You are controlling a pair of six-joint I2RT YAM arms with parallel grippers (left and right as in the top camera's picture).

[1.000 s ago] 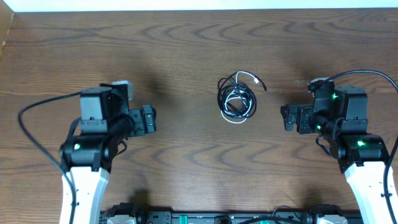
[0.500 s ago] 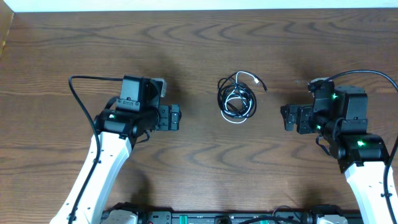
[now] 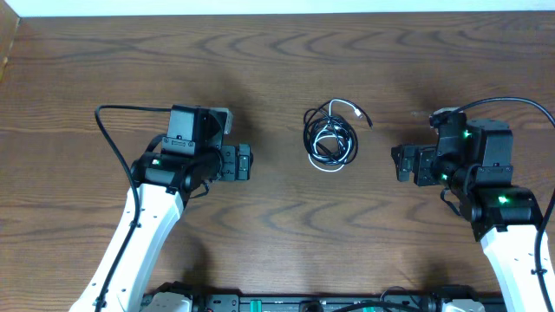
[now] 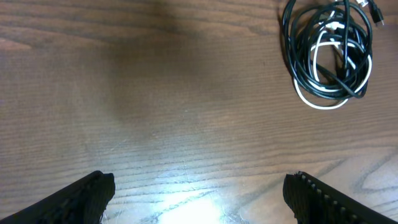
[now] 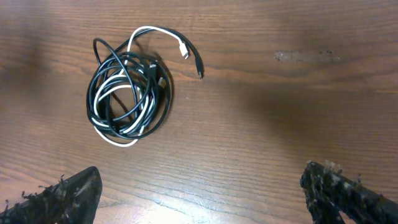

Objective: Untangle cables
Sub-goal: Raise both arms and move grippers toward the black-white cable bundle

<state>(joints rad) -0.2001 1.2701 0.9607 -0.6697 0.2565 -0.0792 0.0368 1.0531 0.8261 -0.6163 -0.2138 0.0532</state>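
Observation:
The black cable (image 3: 323,127) and the white cable (image 3: 328,144) lie coiled together in one small bundle on the wooden table, mid-table. The bundle also shows in the left wrist view (image 4: 326,53) at top right and in the right wrist view (image 5: 127,93) at upper left, with two plug ends (image 5: 191,59) sticking out. My left gripper (image 3: 244,163) is open and empty, left of the bundle and apart from it; its fingers show in its wrist view (image 4: 199,199). My right gripper (image 3: 401,164) is open and empty, right of the bundle, its fingers also in its wrist view (image 5: 202,196).
The wooden table (image 3: 277,234) has a pale scuff mark (image 5: 305,56) right of the bundle. Thick black arm wires (image 3: 113,117) arc over each arm. The table's far edge (image 3: 277,14) runs along the top.
My left arm swung right toward the bundle between one second and half a second ago, then held almost still. The right arm and the cables have not moved.

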